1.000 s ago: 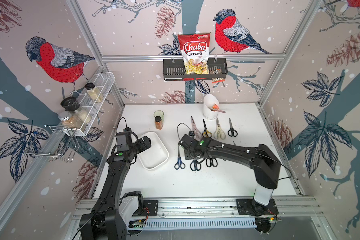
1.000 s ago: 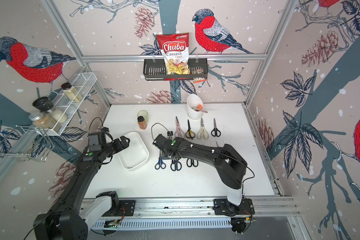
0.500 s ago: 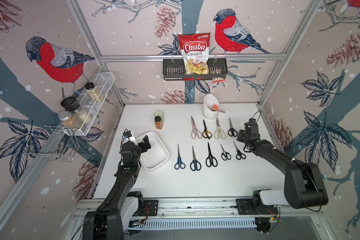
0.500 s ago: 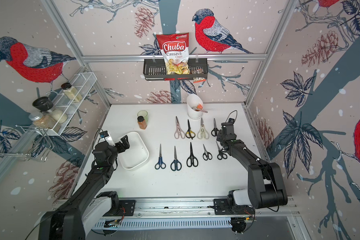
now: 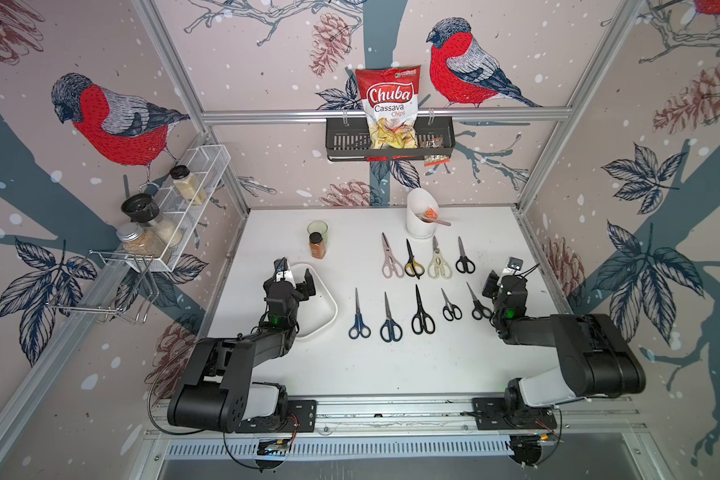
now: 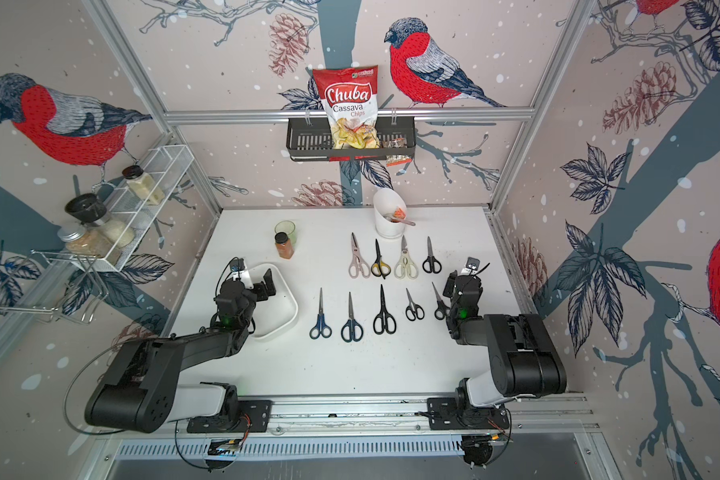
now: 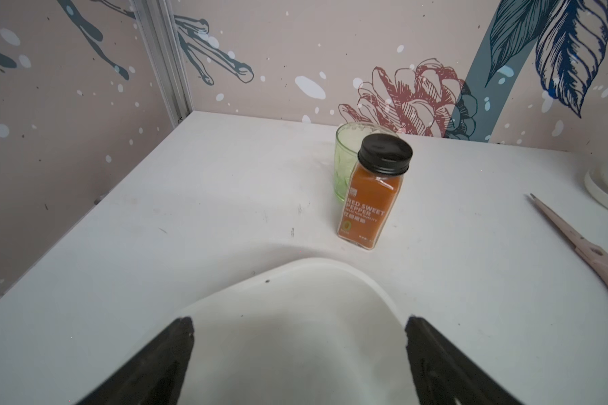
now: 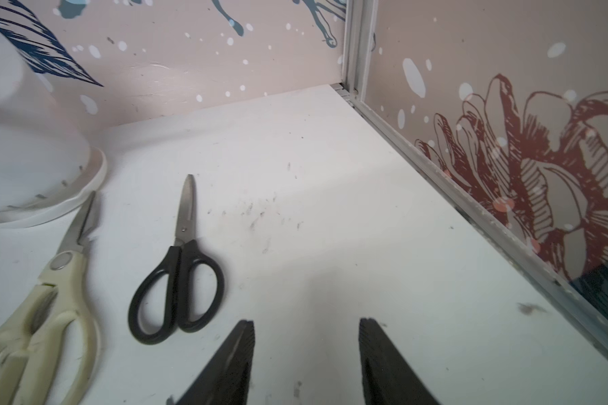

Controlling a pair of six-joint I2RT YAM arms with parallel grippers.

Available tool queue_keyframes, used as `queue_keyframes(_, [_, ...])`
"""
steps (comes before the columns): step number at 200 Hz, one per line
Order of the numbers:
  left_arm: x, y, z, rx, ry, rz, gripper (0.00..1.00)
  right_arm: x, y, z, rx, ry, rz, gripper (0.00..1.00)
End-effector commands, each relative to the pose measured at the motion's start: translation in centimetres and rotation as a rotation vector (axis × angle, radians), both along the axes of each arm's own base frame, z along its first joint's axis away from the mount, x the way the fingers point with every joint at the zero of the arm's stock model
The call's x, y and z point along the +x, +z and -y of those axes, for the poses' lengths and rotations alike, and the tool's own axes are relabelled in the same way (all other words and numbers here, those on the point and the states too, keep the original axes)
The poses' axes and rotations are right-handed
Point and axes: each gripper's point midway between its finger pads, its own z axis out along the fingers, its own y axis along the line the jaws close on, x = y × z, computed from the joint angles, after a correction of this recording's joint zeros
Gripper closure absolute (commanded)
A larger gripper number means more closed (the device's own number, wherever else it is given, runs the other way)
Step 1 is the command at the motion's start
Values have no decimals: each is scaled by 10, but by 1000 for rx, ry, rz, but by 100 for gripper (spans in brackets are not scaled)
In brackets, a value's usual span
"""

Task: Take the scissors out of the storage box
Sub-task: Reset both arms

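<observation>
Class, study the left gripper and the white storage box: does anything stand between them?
Nothing visible does. The left gripper hangs open right above the storage box, whose visible inside is bare. The scissors, all nine pairs, lie in two rows on the table beside the box, not in it.

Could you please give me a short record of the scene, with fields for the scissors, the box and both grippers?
scissors: nine pairs flat on the table, two rows, four behind five
storage box: no scissors visible inside
left gripper: open, empty, above the storage box
right gripper: open, empty, over bare table
</observation>
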Motion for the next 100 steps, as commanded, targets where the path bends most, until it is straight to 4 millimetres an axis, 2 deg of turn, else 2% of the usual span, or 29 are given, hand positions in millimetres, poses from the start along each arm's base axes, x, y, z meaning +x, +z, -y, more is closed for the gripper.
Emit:
queue_keyframes(1, [2,19,7,33,-26,81,2,2,34,-3,4,52,175,29])
queue_keyframes(13, [-3,23,10,51,-27,104,2,-5,38,-2,7,64,234,22])
queue_keyframes(16, [-5,24,10,53,-26,113,2,-6,37,-3,5,69,239,17])
queue_keyframes(20, [-7,25,11,57,-23,122,2,-6,36,-3,4,73,230,2])
queue_keyframes(23, [-8,24,10,58,-22,122,2,-4,34,-4,4,75,218,0])
queue_keyframes(33, [-11,26,10,62,-11,129,2,-1,30,-4,11,74,175,0])
queue_keyframes(56, [-14,28,8,116,-1,133,2,-2,34,-4,6,73,203,0])
queue_keyframes(75, [-11,40,-14,190,93,175,2,-2,33,-4,8,73,193,0])
queue_keyframes(89, [4,34,-19,131,67,141,2,-1,32,-4,9,73,186,0])
queue_keyframes(100, [7,24,-18,136,61,133,2,-1,33,-4,9,73,191,0])
